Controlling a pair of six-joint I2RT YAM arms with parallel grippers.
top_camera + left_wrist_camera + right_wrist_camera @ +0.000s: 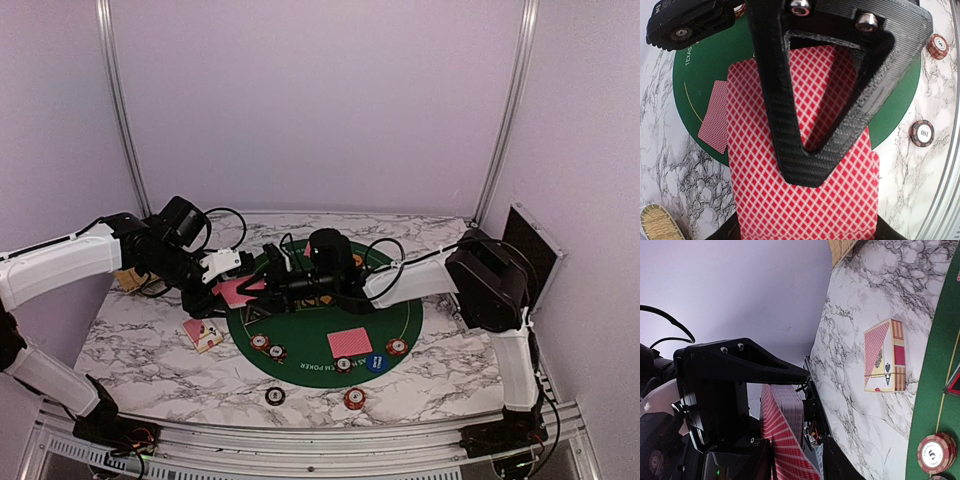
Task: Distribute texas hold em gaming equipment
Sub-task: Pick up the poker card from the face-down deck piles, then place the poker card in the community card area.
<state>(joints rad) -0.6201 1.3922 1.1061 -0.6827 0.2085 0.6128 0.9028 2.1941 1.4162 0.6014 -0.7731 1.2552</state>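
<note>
My left gripper (224,288) is shut on a stack of red-backed playing cards (238,291) and holds it above the left rim of the green mat (320,322). In the left wrist view the cards (805,210) fill the frame under my upper finger (800,160). My right gripper (264,283) reaches in from the right. Its jaws stand apart on either side of the cards (786,440). Two cards lie face down on the mat. A blue button (376,362) and several chips (259,341) lie at the mat's near edge. A triangular marker (954,383) shows at the frame edge.
A card box (203,333) lies on the marble left of the mat, also in the right wrist view (885,357). Two chips (274,396) (353,398) lie near the front edge. A tan basket (128,280) sits behind my left arm. A black case (535,245) stands at the right.
</note>
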